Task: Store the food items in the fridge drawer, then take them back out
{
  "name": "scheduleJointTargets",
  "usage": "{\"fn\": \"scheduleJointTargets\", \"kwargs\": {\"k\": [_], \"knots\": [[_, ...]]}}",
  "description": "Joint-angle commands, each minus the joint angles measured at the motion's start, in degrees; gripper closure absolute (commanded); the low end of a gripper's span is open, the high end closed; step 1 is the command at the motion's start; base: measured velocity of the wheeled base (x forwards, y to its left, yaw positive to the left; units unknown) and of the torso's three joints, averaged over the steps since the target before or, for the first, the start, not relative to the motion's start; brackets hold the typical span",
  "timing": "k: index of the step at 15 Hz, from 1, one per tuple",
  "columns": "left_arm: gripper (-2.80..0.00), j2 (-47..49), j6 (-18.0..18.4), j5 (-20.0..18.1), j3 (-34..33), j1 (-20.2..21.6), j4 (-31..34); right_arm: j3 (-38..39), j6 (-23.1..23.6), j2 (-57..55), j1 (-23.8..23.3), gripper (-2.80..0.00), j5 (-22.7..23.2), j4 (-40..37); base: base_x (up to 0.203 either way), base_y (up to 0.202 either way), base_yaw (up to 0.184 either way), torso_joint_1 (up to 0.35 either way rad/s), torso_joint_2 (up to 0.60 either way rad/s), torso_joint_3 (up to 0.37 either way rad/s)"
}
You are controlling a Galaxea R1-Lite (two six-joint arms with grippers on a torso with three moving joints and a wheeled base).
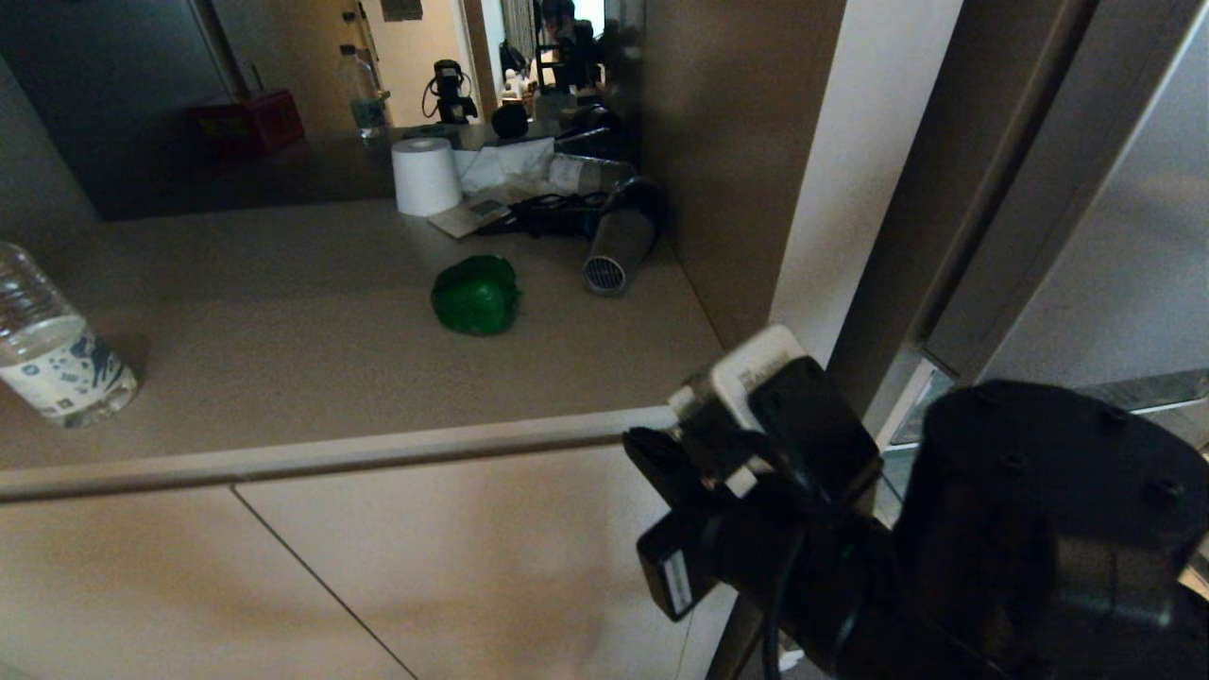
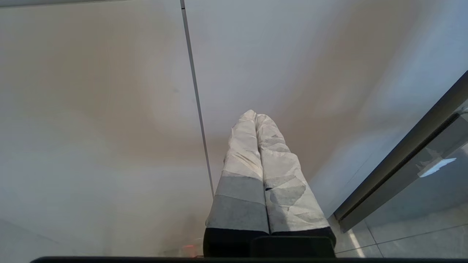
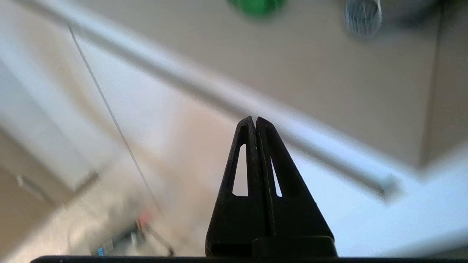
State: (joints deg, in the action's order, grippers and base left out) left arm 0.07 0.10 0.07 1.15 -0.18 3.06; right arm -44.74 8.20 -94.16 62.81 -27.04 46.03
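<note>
Beige tabletop [image 1: 283, 359], pale front edge. Lying directly on it: green pepper [image 1: 476, 295] near the middle; hair dryer [image 1: 619, 247] just beside it, nozzle toward the front edge; upright paper roll [image 1: 426, 176] behind; papers [image 1: 469, 216] beside the roll; water bottle [image 1: 52, 351] at far left. The bottle [image 1: 363, 94] and red box [image 1: 247, 123] at the back are only reflections.

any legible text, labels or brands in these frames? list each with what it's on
None can be read.
Water bottle on the counter: blue-printed label, too blurred.
White sticker on the right arm's wrist camera: faint print, unreadable.
Flat packet beside the paper roll: print too small.
Green pepper, hair dryer: no text visible.
</note>
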Motion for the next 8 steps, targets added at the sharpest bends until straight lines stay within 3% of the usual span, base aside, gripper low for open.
{"fn": "scheduleJointTargets", "kwargs": {"k": [1, 4, 8], "knots": [[0.0, 0.01, -0.01, 0.01, 0.0, 0.01, 0.02, 7.22, -0.66, 5.48, 0.0, 0.0, -1.08, 0.36, 0.0, 0.0, 0.0, 0.0, 0.0, 0.0], [0.0, 0.01, -0.01, 0.01, 0.0, 0.01, 0.02, 12.25, -2.21, 8.29, -1.71, 0.0, -1.75, 0.37, 0.0, 0.0, 0.0, 0.0, 0.0, 0.0], [0.0, 0.01, -0.01, 0.01, 0.0, 0.01, 0.02, 12.84, -2.31, 8.38, -3.13, 0.0, -1.7, 0.37, 0.0, 0.0, 0.0, 0.0, 0.0, 0.0]]}}
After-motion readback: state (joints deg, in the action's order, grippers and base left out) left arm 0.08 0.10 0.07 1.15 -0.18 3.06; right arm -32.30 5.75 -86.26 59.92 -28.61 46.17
